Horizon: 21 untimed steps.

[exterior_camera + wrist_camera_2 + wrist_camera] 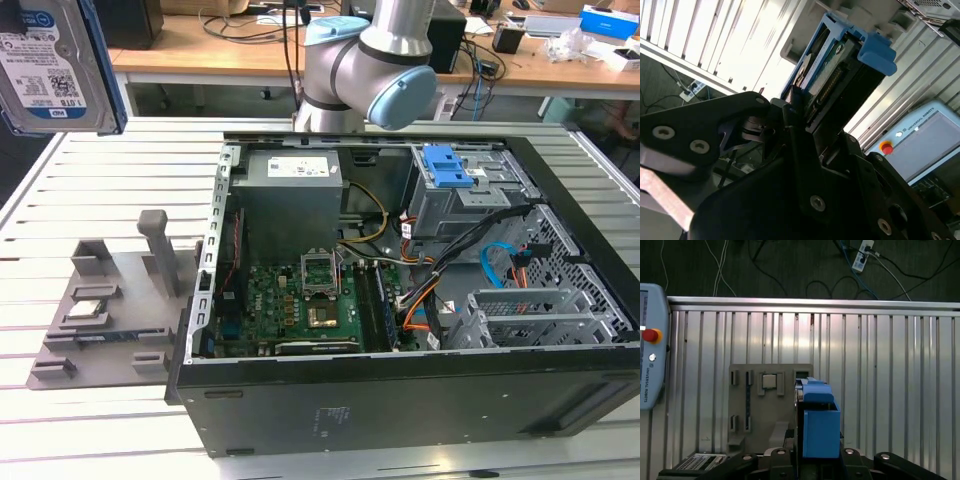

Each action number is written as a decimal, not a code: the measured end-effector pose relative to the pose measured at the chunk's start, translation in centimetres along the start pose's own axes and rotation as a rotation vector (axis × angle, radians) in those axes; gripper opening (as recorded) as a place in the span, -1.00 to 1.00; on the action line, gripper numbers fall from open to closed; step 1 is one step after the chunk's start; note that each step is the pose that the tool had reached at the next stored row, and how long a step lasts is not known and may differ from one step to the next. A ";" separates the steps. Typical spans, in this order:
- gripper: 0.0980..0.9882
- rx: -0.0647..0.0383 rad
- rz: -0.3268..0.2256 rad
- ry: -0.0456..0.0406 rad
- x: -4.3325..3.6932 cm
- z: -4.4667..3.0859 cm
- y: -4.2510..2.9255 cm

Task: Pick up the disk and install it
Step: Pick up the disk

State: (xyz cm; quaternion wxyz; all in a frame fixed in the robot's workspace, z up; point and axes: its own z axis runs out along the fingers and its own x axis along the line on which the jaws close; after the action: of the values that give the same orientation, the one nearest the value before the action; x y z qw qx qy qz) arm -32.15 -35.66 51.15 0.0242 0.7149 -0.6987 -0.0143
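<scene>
the disk (50, 60) is silvery metal with matt blue plastic rails (821, 432).

Blue-edged disk (820, 432) held up in the gripper (817, 465)
Behind it, a gray tray (742, 405) with 1 small square piece (769, 382) lies on the metal table (890, 380).

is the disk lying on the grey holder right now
No, in the exterior view the disk hangs up in the air at the view's left, well apart from the grey holder lower down.
</scene>
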 end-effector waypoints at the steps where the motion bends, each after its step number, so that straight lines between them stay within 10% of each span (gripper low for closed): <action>1: -0.42 0.000 0.000 0.0001 0.00 -0.08 0.00; 7: -0.42 0.000 0.000 0.0001 0.01 -0.11 -0.14; 21: -0.42 0.000 0.000 0.0000 0.13 -0.40 -5.34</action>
State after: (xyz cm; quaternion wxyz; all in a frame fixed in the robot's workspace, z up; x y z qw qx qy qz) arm -26.79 -35.66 51.25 0.0242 0.7149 -0.6987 -0.0143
